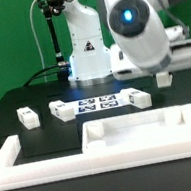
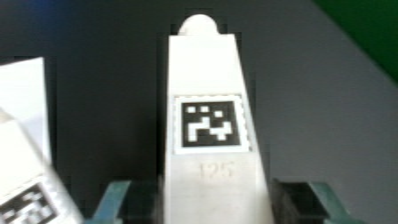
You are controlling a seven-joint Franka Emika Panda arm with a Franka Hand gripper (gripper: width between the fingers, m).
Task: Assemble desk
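In the wrist view a long white leg (image 2: pixel 219 110) with a square tag lies on the dark table, between my fingertips (image 2: pixel 121 200). No gap shows on either side of it. My gripper (image 2: pixel 214 205) is closed on the leg's near end. In the exterior view the gripper (image 1: pixel 164 76) hangs low at the right, and this leg's near end shows just below it. The white tabletop panel (image 1: pixel 140 126) with a raised rim lies in front. Three more legs lie on the table: one at the left (image 1: pixel 27 117), one beside it (image 1: pixel 62 110), one near the gripper (image 1: pixel 137 98).
The marker board (image 1: pixel 98 103) lies flat between the legs. The long low white barrier wall (image 1: pixel 35 167) runs along the front and up the exterior view's left. The robot base (image 1: pixel 86 54) stands at the back. Another white tagged part (image 2: pixel 18 140) shows at the wrist view's edge.
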